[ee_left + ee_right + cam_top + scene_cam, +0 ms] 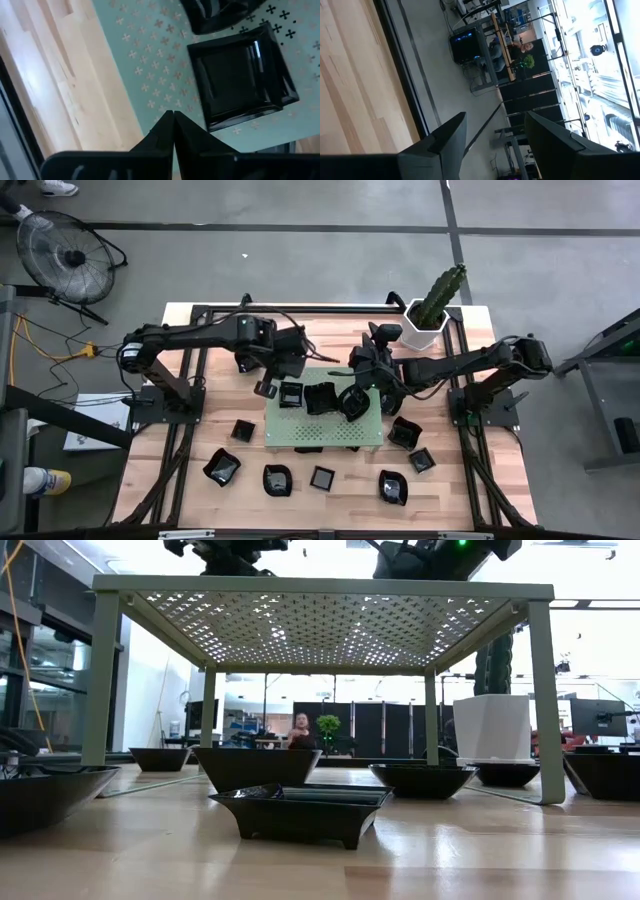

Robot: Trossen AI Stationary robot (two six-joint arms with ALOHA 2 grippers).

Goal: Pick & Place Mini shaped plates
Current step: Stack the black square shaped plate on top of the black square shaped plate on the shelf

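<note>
1. The left gripper (173,131) has its two dark fingers pressed together on nothing, above the left edge of the pale green perforated metal board (150,75).
2. Just beside it on the board sits a small glossy black square plate (240,75), close to another black dish (320,398).
3. The right gripper (495,137) has its fingers spread apart and empty, above the board's right side.
4. More small glossy black plates (323,477) lie scattered on the wooden table (180,480) around the board.
5. A white hexagonal pot with a cactus (425,325) stands at the table's far right corner.
</note>
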